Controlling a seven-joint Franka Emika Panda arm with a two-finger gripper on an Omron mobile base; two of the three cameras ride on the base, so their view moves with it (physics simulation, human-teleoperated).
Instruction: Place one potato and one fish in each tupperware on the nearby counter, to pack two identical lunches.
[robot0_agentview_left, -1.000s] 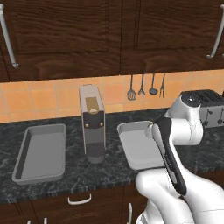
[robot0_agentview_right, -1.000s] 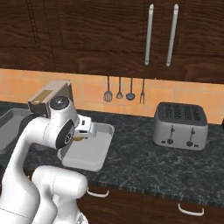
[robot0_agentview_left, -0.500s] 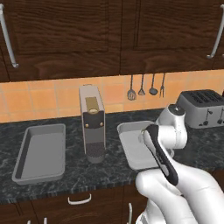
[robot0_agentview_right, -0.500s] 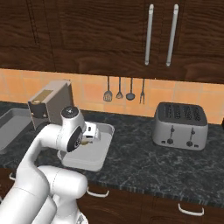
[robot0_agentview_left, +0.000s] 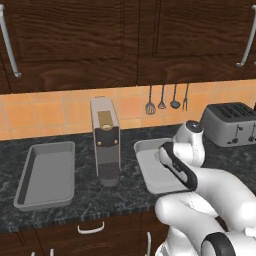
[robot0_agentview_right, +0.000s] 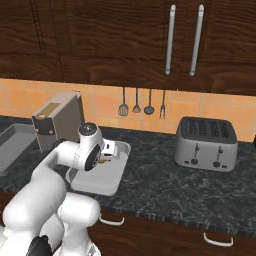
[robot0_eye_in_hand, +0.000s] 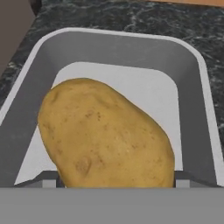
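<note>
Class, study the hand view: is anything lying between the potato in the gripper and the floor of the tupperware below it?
Nothing visible does. The potato hangs over the tupperware, whose pale floor looks bare around it. The part directly behind the potato is hidden.

Coffee machine (robot0_agentview_left: 106, 140) stands between both tupperware (robot0_agentview_left: 46, 175)

Even, soft rendered light; faint shadows; sharp.

A silver toaster (robot0_agentview_right: 205, 144) is being seen at the right of the black speckled counter (robot0_agentview_right: 165, 187). A tall grey coffee machine (robot0_agentview_left: 106, 140) is being shown standing near the tiled wall. Four utensils (robot0_agentview_left: 167, 99) are being displayed hanging on the orange backsplash (robot0_agentview_left: 45, 112), under dark wood cabinets (robot0_agentview_right: 100, 40).
</note>
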